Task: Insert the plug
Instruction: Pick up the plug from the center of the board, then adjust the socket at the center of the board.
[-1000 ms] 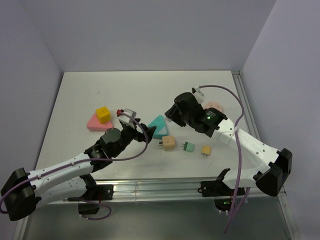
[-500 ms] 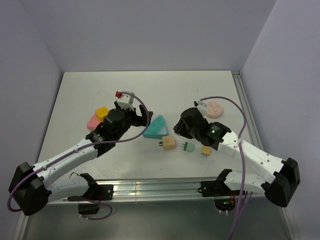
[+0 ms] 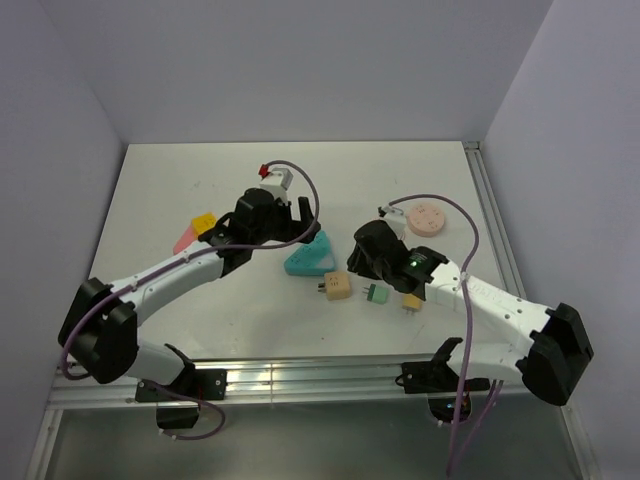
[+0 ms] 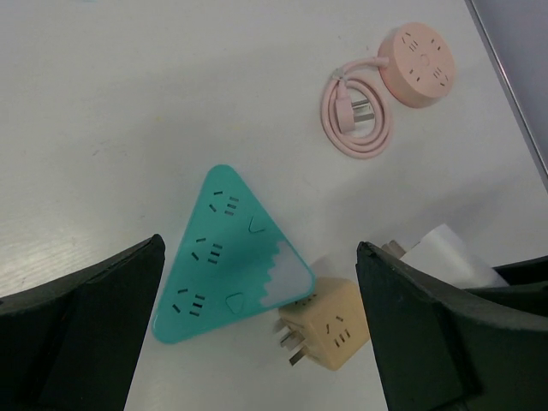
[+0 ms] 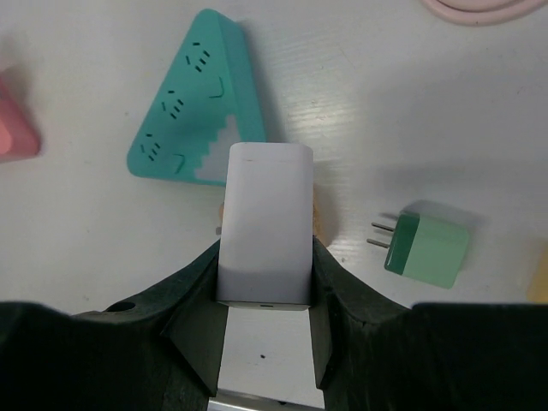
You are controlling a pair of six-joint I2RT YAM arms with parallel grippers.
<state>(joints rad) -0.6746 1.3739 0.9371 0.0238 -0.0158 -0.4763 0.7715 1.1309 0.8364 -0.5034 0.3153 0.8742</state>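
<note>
My right gripper (image 5: 264,267) is shut on a white plug adapter (image 5: 264,218) and holds it just near-right of the teal triangular power strip (image 5: 195,111), above the orange cube plug (image 3: 337,288). In the top view the right gripper (image 3: 366,250) sits beside the strip (image 3: 308,257). My left gripper (image 4: 257,342) is open and empty, hovering over the teal strip (image 4: 224,257), its fingers (image 4: 81,325) spread to either side. In the top view the left gripper (image 3: 292,222) is at the strip's far-left side.
A green two-pin plug (image 3: 376,294) and a small orange plug (image 3: 411,300) lie right of the orange cube (image 4: 336,330). A round pink power strip (image 3: 430,217) with a coiled cable (image 4: 355,111) lies far right. A pink strip (image 3: 185,240) with a yellow cube (image 3: 205,224) lies left.
My left gripper moved away from the base and to the right, to above the teal strip. My right gripper came down toward the strip with the white plug, and is still moving.
</note>
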